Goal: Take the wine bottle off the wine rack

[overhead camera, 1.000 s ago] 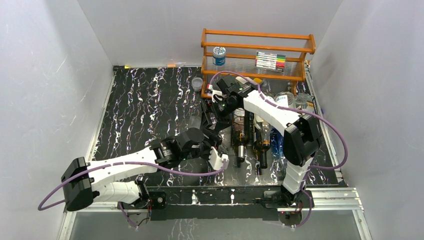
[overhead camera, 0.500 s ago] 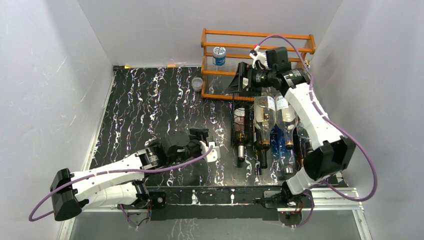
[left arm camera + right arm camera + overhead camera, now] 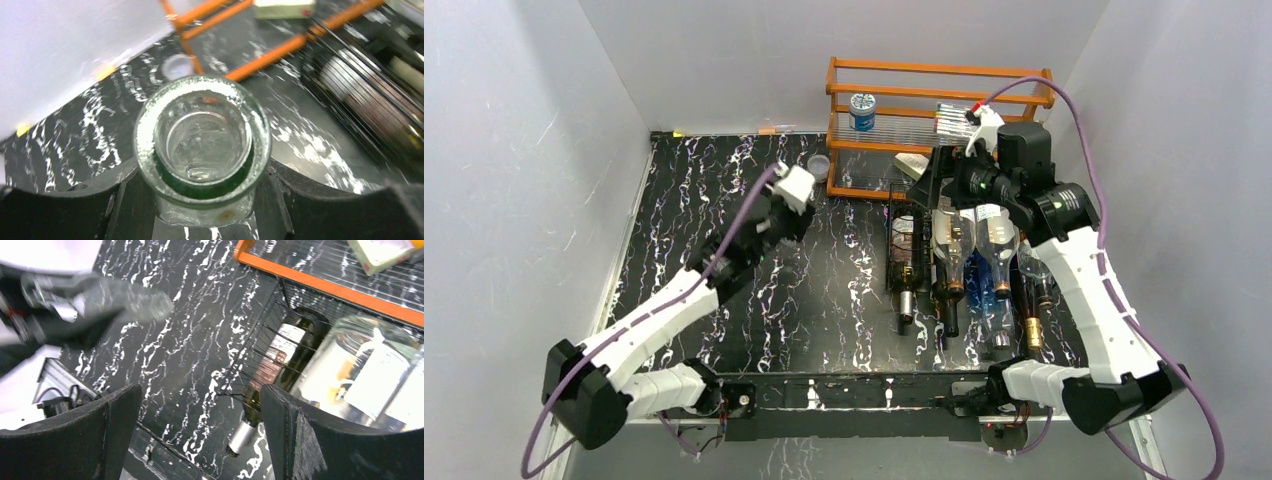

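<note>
My left gripper [image 3: 202, 202] is shut on a clear, green-tinted wine bottle [image 3: 202, 135], whose round glass end faces the left wrist camera. The right wrist view shows this bottle [image 3: 125, 302] blurred over the open table, left of the wine rack. In the top view the left gripper [image 3: 792, 208] is over the back middle of the table. The black wire wine rack [image 3: 892, 225] holds several bottles, among them a dark labelled one [image 3: 285, 357] and a clear one [image 3: 360, 365]. My right gripper [image 3: 200, 412] hangs open over the rack's back end [image 3: 929, 178], holding nothing.
An orange wooden shelf [image 3: 939, 95] stands behind the rack with a blue-white can [image 3: 862, 110], markers [image 3: 964, 122] and a pale box [image 3: 912, 165]. A small clear cup [image 3: 819, 165] sits left of the shelf. White walls close in the marbled black table [image 3: 694, 220].
The left arm swung from the table's front towards the back middle with the bottle. The right arm rose from the rack's left side and moved right, over the rack's back end.
</note>
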You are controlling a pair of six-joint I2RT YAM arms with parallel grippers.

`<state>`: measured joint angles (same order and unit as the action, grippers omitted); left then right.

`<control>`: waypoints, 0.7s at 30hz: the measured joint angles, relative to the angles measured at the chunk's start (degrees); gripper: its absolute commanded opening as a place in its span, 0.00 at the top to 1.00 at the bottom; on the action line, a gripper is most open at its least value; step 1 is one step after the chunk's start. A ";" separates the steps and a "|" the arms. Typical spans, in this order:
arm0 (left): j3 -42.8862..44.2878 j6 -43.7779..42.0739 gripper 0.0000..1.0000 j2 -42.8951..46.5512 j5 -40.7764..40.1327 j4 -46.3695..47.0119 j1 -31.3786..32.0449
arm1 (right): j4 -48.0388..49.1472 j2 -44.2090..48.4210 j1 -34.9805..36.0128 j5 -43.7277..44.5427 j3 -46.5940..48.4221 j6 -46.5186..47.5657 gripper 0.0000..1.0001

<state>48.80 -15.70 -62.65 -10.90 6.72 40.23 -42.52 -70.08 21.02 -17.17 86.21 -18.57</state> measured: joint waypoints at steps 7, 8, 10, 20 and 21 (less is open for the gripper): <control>10.58 10.97 1.00 -12.83 0.39 3.72 -12.74 | -0.79 4.85 0.00 5.53 -3.28 2.97 0.02; 12.02 12.41 1.00 -15.19 0.59 4.24 -14.21 | -0.96 5.14 0.00 6.21 -3.58 3.39 0.02; 14.67 14.56 1.00 -19.80 0.96 5.27 -16.31 | -1.29 5.53 0.00 7.39 -3.93 4.09 0.02; 30.82 18.27 1.00 -41.38 0.98 6.56 -21.62 | -3.43 8.70 0.00 10.93 -5.44 5.84 0.02; 31.50 18.23 1.00 -42.45 0.98 6.58 -21.77 | -3.87 9.05 0.00 11.06 -5.66 5.90 0.02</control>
<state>80.29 2.52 -105.10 -9.91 13.30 18.46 -46.39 -61.04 21.02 -6.11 80.55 -12.67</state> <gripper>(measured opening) 0.556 0.981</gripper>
